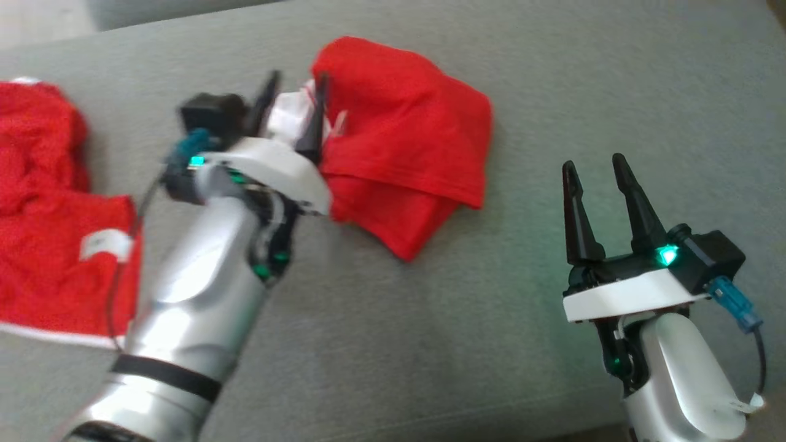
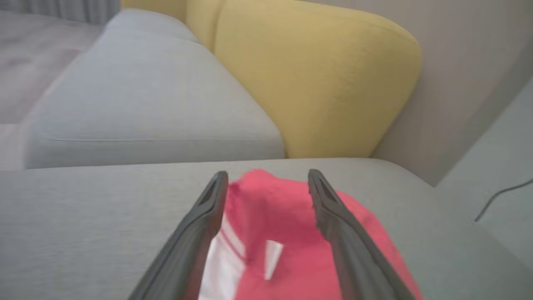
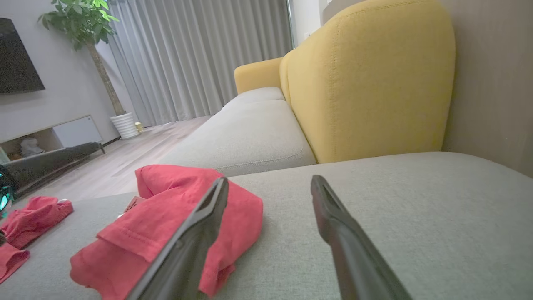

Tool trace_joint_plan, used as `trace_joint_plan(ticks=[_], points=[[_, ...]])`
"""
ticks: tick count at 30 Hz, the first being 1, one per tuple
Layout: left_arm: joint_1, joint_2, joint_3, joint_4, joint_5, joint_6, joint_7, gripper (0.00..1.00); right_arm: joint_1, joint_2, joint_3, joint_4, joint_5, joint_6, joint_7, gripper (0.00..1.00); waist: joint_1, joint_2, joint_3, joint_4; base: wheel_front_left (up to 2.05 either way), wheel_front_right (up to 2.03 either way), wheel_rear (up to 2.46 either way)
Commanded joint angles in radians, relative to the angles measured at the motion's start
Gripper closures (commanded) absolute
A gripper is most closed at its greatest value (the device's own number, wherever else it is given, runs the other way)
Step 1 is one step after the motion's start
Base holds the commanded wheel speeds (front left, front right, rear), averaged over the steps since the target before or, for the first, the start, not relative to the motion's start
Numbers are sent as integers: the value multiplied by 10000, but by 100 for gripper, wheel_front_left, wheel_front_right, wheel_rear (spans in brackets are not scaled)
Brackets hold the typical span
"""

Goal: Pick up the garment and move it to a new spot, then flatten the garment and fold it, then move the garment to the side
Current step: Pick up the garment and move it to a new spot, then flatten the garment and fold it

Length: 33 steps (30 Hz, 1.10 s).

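Garment [image 1: 399, 141], red and loosely folded, lies on the grey sofa cushion [image 1: 614, 73]. At its 9 o'clock edge the left gripper [image 1: 298, 75] stands spread wide, a finger on either side of the white trim. Farther out at 9 o'clock lies a second red cloth [image 1: 43, 184]. At 4 o'clock, well apart, the right gripper [image 1: 592, 161] is wide and empty.

Soft, even daylight filters through the curtains [image 3: 200, 58] at eleven o'clock. Motion blur smears the left claw [image 1: 298, 78] and its wrist view; shadows are faint.
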Motion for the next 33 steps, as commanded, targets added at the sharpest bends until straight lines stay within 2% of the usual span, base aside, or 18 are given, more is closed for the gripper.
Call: trace_joint_plan(ticks=[1, 6, 12, 15, 21, 33], points=[[-398, 438, 503, -267, 16, -7, -118, 0, -149, -22, 130, -217, -107, 19, -107, 0, 0, 0, -338, 617, 0, 0, 0], [765, 1222, 1448, -1252, 522, -79, -143, 0, 69, -22, -36, 74, -398, 19, -108, 0, 0, 0, -931, 1754, 0, 0, 0], [2924, 1499, 2286, -2643, 938, -486, -145, 0, 330, -22, -4, 379, -493, 19, -108, 0, 0, 0, -1384, 2460, 0, 0, 0], [3935, 1363, 2731, -3365, 1237, -635, -145, 0, 455, -22, 26, 488, -512, 19, -108, 0, 0, 0, -1513, 2634, 0, 0, 0], [5255, 617, 3614, -4264, 1717, -989, -146, 0, 645, -22, 97, 559, -485, 19, -108, 0, 0, 0, -1666, 2696, 0, 0, 0], [5550, -41, 4186, -4419, 2548, -1568, -146, 0, 359, -22, 344, 434, -894, 19, 148, 0, 0, 0, -1455, 2853, 0, 0, 0]])
